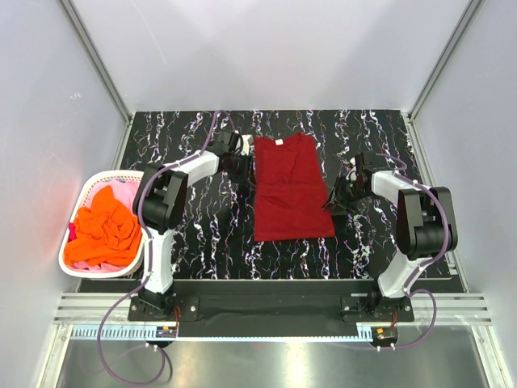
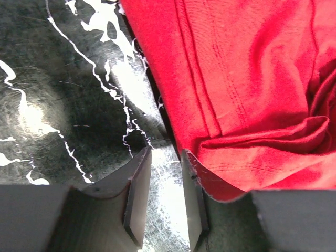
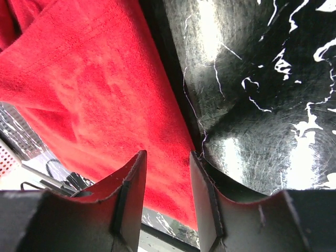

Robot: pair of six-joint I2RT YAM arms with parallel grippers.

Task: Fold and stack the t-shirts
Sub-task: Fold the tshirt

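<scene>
Status: the dark red t-shirt (image 1: 287, 190) lies flat in the middle of the table (image 1: 202, 242), collar at the far end, hem turned up across the middle. The sleeves appear turned in, leaving a long narrow rectangle. The lengthwise fold is judged done; a first crosswise fold is already made. No stack exists.

Left pincer (image 2: 165, 157): low on the table at the shirt's far-left edge. The jaws are partly apart with bare table in the gap. The cloth edge lies against the outer side of one finger, with a rumpled fold just beyond. Nothing is gripped.

Right pincer (image 3: 168, 157): at the shirt's right edge, nearer the hem. The jaws are partly apart at the cloth edge. The gap looks too wide for a pinch on thin cloth, so it is judged to hold nothing.

Remaining: the white plastic basket (image 1: 85, 190) at the table's left edge holds an orange t-shirt (image 1: 105, 230) heaped on pink cloth (image 1: 125, 192). Both are crumpled and unfolded. How many garments are in the heap cannot be told.

Obstructions: nothing lies between the pincers and the shirt. The basket sits just beside the left arm's upright link, so reaching it looks cramped. The far-left rumple may spoil the next fold unless smoothed.
</scene>
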